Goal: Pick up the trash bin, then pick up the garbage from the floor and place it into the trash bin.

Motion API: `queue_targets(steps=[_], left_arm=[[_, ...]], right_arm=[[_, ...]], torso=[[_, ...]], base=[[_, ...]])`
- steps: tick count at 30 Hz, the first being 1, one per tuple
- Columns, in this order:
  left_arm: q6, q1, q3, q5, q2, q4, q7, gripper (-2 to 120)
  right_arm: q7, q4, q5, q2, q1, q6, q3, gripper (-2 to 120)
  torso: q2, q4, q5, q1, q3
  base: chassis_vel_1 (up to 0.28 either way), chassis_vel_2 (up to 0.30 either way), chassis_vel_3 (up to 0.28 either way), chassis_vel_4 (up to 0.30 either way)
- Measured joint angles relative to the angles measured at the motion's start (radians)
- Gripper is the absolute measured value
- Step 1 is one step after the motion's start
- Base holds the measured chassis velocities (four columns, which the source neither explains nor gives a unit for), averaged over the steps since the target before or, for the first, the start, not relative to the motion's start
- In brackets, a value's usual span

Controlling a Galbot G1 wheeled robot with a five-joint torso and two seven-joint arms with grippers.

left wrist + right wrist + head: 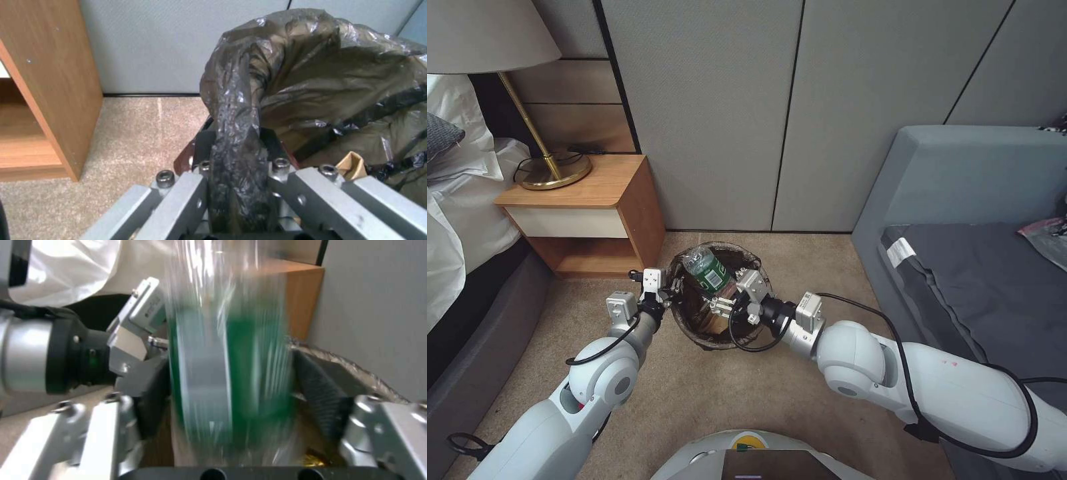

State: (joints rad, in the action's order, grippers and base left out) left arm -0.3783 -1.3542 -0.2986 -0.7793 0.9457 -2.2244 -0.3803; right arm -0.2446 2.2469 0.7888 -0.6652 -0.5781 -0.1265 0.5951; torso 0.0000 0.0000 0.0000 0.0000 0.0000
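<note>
Bottle over the bin mouth, both grippers at the rim

The round trash bin, lined with a crinkled, glossy dark bag, sits on beige carpet near the wooden nightstand. The left gripper is clamped on the bag-covered rim at the nightstand side. A clear, green-labelled bottle lies tilted over the opening, its long axis slanting toward the wall. In the right wrist view it is a motion-blurred streak between the spread fingers of the right gripper.
</note>
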Motion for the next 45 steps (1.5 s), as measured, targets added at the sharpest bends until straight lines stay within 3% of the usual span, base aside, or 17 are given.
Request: queue_targets(steps=[1,3,5,8,19,26,29,31,33,34,36,37,38,40,42,43,45], left_arm=[[0.0,0.0,0.0,0.0,0.001,0.0,0.0,5],[0.0,-0.001,0.0,0.0,0.001,-0.001,0.0,5],[0.001,-0.003,-0.002,0.0,0.003,-0.001,0.0,5],[0.002,-0.004,-0.002,0.001,0.004,-0.001,0.001,5],[0.003,0.002,-0.002,0.001,0.008,0.006,0.002,5],[0.003,0.001,-0.003,0.002,0.011,0.015,0.002,5],[0.004,-0.002,-0.004,0.005,0.017,0.02,0.002,5],[0.005,-0.003,-0.005,0.005,0.017,0.02,0.002,5],[0.005,-0.008,-0.007,0.006,0.02,0.021,0.002,5],[0.005,-0.008,-0.007,0.006,0.02,0.021,0.002,5],[0.005,-0.011,-0.01,0.007,0.021,0.021,0.002,5],[0.005,-0.011,-0.01,0.007,0.021,0.021,0.002,5],[0.006,-0.013,-0.013,0.009,0.021,0.02,0.002,5],[0.007,-0.015,-0.016,0.011,0.021,0.02,0.002,5],[0.008,-0.019,-0.022,0.015,0.022,0.02,0.002,5],[0.008,-0.019,-0.022,0.015,0.022,0.02,0.002,5],[0.01,-0.026,-0.026,0.022,0.024,0.02,0.003,5]], right_arm=[[-0.003,-0.005,-0.008,-0.005,0.0,-0.001,0.003,74],[-0.005,-0.008,-0.011,-0.006,-0.001,-0.002,0.004,76],[-0.006,-0.01,-0.015,-0.007,-0.002,-0.002,0.004,88],[-0.01,-0.006,-0.012,-0.002,-0.001,-0.003,-0.001,92],[-0.013,0.018,0.007,0.015,0.003,-0.002,-0.017,95],[-0.018,0.08,0.113,0.03,-0.007,0.039,-0.125,96],[-0.017,0.135,0.19,0.051,-0.052,0.057,-0.275,100],[-0.021,0.143,0.199,0.055,-0.063,0.059,-0.302,100],[-0.047,0.166,0.225,0.068,-0.122,0.052,-0.427,100],[-0.047,0.166,0.225,0.068,-0.122,0.052,-0.427,100],[-0.082,0.19,0.241,0.074,-0.223,0.024,-0.569,100],[-0.082,0.19,0.241,0.074,-0.223,0.024,-0.569,100],[-0.109,0.206,0.246,0.073,-0.29,0.006,-0.648,100],[-0.135,0.22,0.247,0.066,-0.335,-0.017,-0.708,100],[-0.192,0.245,0.242,0.029,-0.439,-0.064,-0.855,100],[-0.192,0.245,0.242,0.029,-0.439,-0.064,-0.855,100],[-0.233,0.256,0.226,-0.018,-0.555,-0.112,-1.008,100]], torso=[[0.0,0.0,0.0,0.0,0.0],[0.0,0.0,0.0,0.0,0.0],[0.0,0.0,0.0,0.0,0.0],[0.0,0.0,0.0001,0.0,0.0],[0.0,0.0001,0.0001,0.0,0.0],[0.0,0.0002,0.0001,0.0,0.0],[0.0,-0.0001,0.0001,0.0,0.0],[0.0,-0.0001,0.0,0.0,0.0],[0.0,0.0001,0.0002,0.0,0.0],[0.0,0.0001,0.0002,0.0,0.0],[0.0,0.0004,0.0,0.0,0.0],[0.0,0.0004,0.0,0.0,0.0],[0.0,-0.0005,0.0004,0.0,0.0],[0.0,-0.0002,0.0003,0.0,0.0],[0.0,-0.0001,0.0003,0.0,0.0],[0.0,-0.0001,0.0003,0.0,0.0],[0.0,0.0002,0.0,0.0,0.0]], base=[[0.0,0.0,0.0,0.0],[0.0,0.0,0.0,0.0],[0.0,0.0,0.0,0.0],[0.0,0.0,0.0,0.0],[0.0,0.0,0.0,0.0],[0.0,0.0,0.0,0.0],[0.0,0.0,0.0,0.0],[0.0,0.0,0.0,0.0],[0.0,0.0,0.0,0.0],[0.0,0.0,0.0,0.0],[0.0,0.0,0.0,0.0],[0.0,0.0,0.0,0.0],[0.0,0.0,0.0,0.0],[0.0,0.0,0.0,0.0],[0.0,0.0,0.0,0.0],[0.0,0.0,0.0,0.0],[0.0,0.0,0.0,0.0]])
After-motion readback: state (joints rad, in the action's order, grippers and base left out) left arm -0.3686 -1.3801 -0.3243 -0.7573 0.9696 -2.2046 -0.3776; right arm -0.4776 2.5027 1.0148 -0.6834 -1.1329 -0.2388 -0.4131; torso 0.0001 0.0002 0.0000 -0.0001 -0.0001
